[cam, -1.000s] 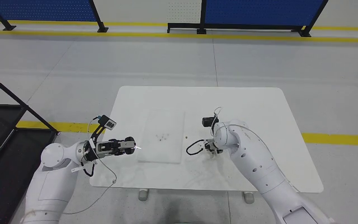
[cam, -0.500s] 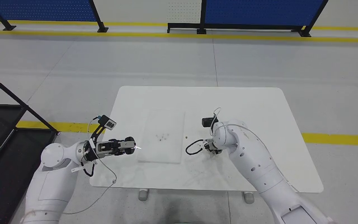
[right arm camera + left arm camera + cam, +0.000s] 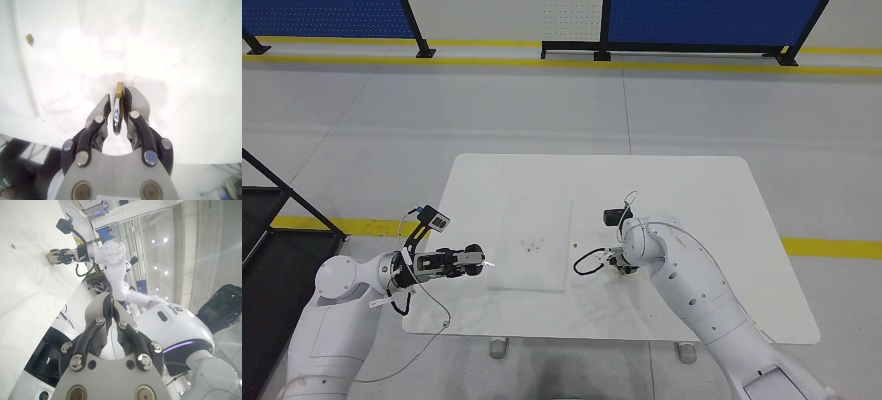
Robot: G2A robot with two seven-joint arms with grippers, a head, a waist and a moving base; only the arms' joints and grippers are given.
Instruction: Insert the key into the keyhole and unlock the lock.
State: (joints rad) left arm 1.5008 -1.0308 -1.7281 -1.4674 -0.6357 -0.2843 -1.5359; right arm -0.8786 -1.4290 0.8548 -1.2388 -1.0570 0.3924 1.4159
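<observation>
Padlock [image 3: 119, 89], brass body with chrome shackle, lies mid-table [image 3: 692, 200] toward the front edge. It is between the closing pads of the right gripper [image 3: 118, 93], not yet clamped, just off the right edge of the white mat [image 3: 532, 225]. Key [image 3: 112, 307], seen edge-on, is pinched tight in the left gripper [image 3: 111, 300] at the mat's left edge, near the table's front-left corner. Key and padlock are well apart.

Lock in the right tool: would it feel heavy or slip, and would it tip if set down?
Probably heavy for its size: the lock looks like brass with a shiny metal shackle. That polished metal may slip, though the ribbed pads of the right tool should help. It looks thin and is edge-on, so it would likely tip flat if left unheld.
</observation>
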